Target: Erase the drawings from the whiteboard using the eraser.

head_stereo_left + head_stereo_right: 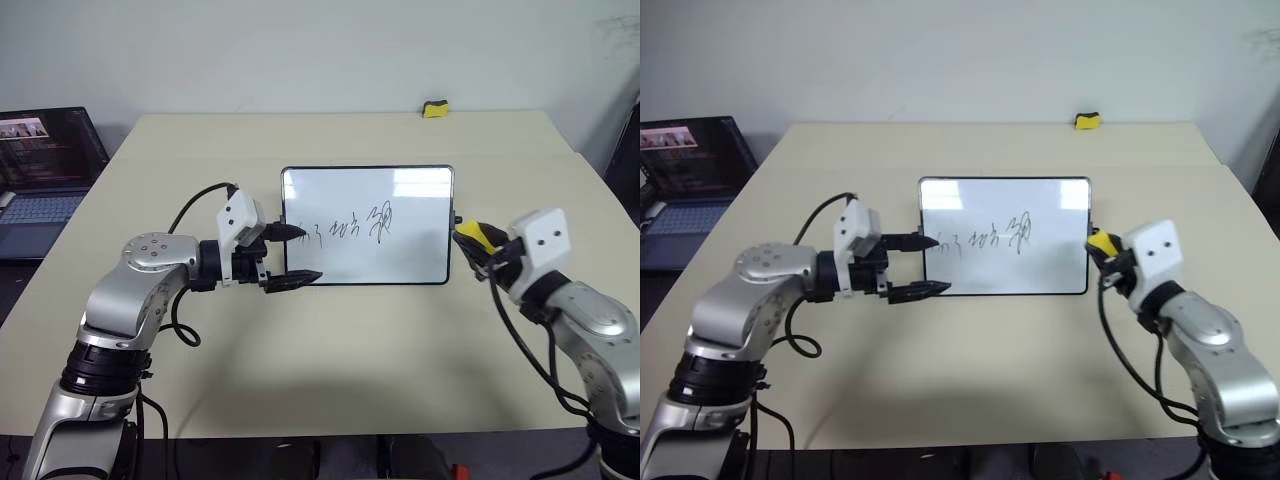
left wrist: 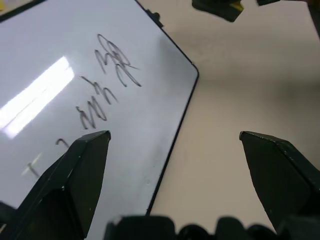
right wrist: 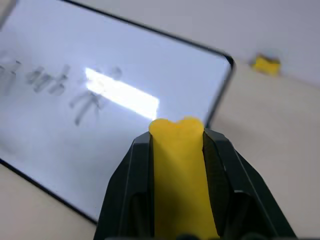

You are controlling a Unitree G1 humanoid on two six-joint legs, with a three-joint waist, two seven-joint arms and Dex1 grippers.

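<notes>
Beige table (image 1: 400,350) under whiteboard (image 1: 410,255), laptop (image 1: 45,175) beside.

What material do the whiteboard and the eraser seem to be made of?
The whiteboard: a glossy, hard coated white surface, since it mirrors a bright streak of light; its thin black frame looks like plastic. The eraser: matte yellow, probably foam, as its end bulges between the jaws.

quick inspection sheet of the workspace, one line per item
surface: beige table, whiteboard standing upright on it
job's things: drawings unerased; eraser pinched in the right pincer beside the board's right edge
clutter: second yellow block at the table's far edge
grippers: left pincer open at the board's left edge; right shut on the eraser
cables: black cable looped on the left arm
surroundings: laptop at left
</notes>
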